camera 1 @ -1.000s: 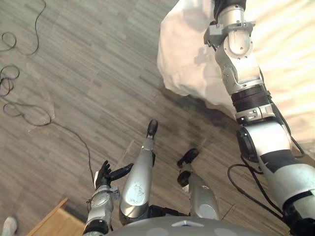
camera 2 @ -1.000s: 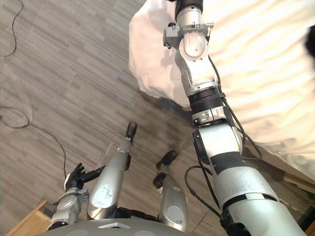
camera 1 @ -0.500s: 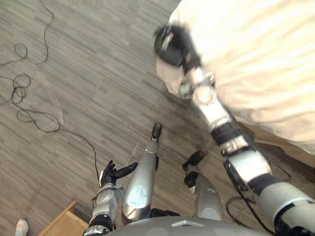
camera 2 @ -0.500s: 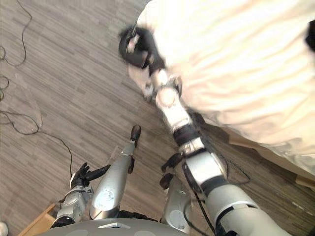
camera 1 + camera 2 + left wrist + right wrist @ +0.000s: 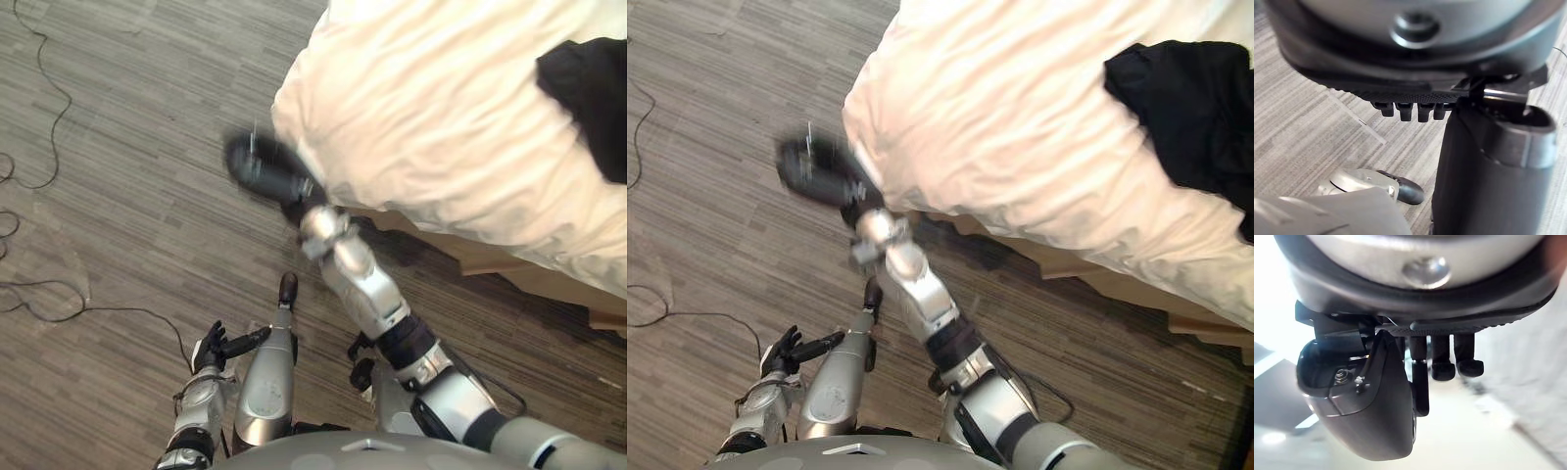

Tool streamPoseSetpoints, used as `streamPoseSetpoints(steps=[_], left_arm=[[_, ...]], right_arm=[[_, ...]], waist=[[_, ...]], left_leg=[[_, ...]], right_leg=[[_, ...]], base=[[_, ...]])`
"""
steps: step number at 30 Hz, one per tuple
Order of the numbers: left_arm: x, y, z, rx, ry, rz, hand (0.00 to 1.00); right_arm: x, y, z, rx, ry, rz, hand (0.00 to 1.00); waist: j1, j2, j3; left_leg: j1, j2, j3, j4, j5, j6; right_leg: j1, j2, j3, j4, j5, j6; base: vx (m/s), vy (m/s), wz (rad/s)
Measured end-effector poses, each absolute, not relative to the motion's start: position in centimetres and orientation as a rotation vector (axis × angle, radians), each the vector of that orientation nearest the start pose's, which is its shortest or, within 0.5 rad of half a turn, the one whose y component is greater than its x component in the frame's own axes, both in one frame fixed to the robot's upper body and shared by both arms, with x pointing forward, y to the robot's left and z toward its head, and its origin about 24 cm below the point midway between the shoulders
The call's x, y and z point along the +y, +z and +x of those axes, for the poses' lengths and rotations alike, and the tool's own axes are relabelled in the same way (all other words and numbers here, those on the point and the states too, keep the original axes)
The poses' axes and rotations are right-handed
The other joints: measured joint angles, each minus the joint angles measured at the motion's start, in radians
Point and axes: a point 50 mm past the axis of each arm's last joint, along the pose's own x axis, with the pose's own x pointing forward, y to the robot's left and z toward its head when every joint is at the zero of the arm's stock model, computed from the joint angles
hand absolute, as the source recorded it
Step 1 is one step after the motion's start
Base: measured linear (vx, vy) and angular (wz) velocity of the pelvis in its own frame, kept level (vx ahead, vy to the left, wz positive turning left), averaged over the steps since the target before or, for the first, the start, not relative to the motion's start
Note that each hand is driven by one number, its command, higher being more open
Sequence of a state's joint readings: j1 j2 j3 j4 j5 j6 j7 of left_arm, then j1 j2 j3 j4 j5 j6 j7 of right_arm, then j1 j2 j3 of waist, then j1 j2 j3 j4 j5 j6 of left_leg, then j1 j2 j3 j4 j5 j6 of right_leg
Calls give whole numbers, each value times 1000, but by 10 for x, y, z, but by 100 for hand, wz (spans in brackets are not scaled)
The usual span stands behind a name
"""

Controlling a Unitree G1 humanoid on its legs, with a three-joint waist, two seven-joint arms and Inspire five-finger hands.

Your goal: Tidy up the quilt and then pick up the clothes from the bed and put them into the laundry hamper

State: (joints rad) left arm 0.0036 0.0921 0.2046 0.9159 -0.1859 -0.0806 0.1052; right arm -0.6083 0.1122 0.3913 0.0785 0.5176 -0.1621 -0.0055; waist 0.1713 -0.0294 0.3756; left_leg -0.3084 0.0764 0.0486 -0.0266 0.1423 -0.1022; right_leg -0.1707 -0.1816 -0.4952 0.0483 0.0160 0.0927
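Seemingly done with the quilt (image 5: 431,122), my empty, slack-fingered right hand (image 5: 263,168) must next reach the black garment (image 5: 588,93); left hand (image 5: 209,349) idles, fingers spread.

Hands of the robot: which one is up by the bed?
The right hand, held high close by a corner of the white quilt. The left hand hangs low over the floor, well away from it.

We see a plain cream quilt (image 5: 441,108) just past the fingers of the black right hand (image 5: 263,170), solid black clothes (image 5: 588,88) on it farther beyond them, and beneath them a grey floor (image 5: 127,157) streaked with fine wood-grain plank lines.
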Motion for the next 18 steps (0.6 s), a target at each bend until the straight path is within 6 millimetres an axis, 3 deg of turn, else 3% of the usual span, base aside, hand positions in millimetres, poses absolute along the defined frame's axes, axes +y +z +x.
streamPoseSetpoints(steps=[2,5,6,8,10,12,16,18], left_arm=[[223,-134,145,838,434,-114,100],[223,-135,143,845,432,-115,100],[223,-135,141,848,433,-115,100],[221,-135,142,848,423,-121,100],[215,-135,144,841,411,-137,100],[207,-136,144,838,397,-157,100],[204,-138,141,848,389,-163,100],[204,-138,140,848,388,-161,100]], right_arm=[[-18,240,292,-678,606,659,0],[-38,249,298,-738,510,707,0],[-44,245,304,-723,467,705,0],[-57,230,319,-658,384,668,0],[-75,209,338,-564,276,622,0],[-103,182,360,-424,132,554,0],[-142,149,370,-298,-4,442,0],[-142,139,364,-286,-2,403,0]], waist=[[-14,-8,-22],[-23,-2,-34],[-40,4,-33],[-41,15,-31],[-41,46,-23],[-41,95,0],[-51,135,20],[-76,135,20]], left_leg=[[25,-9,19,-1,9,13],[34,-13,37,-1,8,13],[34,-14,40,-1,8,13],[34,-12,53,-1,8,13],[34,-13,62,-1,8,13],[33,-13,86,-1,10,15],[33,-11,122,-23,19,28],[44,-12,142,-29,19,28]], right_leg=[[15,-8,14,-2,8,11],[14,-15,40,1,14,14],[11,-16,44,1,16,14],[-4,-17,65,5,20,14],[-14,-19,79,10,24,15],[-40,-24,109,30,28,14],[-77,-21,152,30,44,12],[-75,-20,173,18,55,15]], base=[[48,33,-13],[41,21,-20],[36,22,-16],[-14,24,-24],[-34,27,-24],[-52,31,-31],[-25,15,-32],[18,19,-26]])
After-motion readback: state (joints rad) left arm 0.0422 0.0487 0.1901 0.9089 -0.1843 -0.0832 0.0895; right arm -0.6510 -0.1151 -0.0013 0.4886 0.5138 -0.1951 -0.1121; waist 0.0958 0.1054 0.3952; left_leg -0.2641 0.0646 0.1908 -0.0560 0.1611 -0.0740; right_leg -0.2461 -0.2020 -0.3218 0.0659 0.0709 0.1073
